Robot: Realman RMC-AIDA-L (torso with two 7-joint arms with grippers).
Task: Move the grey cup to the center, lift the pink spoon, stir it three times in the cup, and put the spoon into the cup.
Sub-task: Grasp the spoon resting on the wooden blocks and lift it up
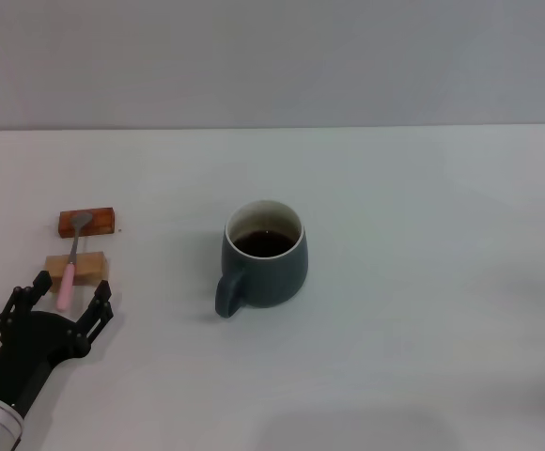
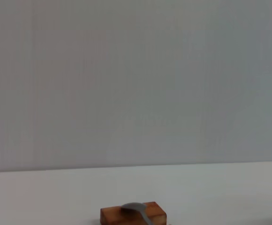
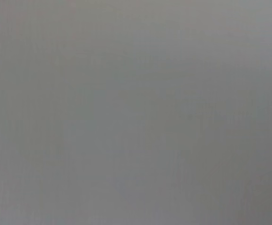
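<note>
At lower left of your head view, the left gripper (image 1: pixel 67 301) gapes empty around the pink spoon (image 1: pixel 70 266); grey cup (image 1: pixel 265 256) sits mid-frame.

Slate-grey cup (image 1: pixel 265 263) with cream inside and dark brown liquid; pale pink-handled spoon (image 1: pixel 70 263) just ahead of the black fingers (image 1: pixel 99 308); reddish-brown block (image 1: pixel 86 223), tan block (image 1: pixel 77 271), white worktop (image 1: pixel 423 282).

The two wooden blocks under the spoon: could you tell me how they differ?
The reddish-brown block is darker and lies farther from the robot, under the pink spoon's metal bowl. The tan block is paler and nearer the open left gripper, under the pink handle. Both lie flat, supporting the spoon.
</note>
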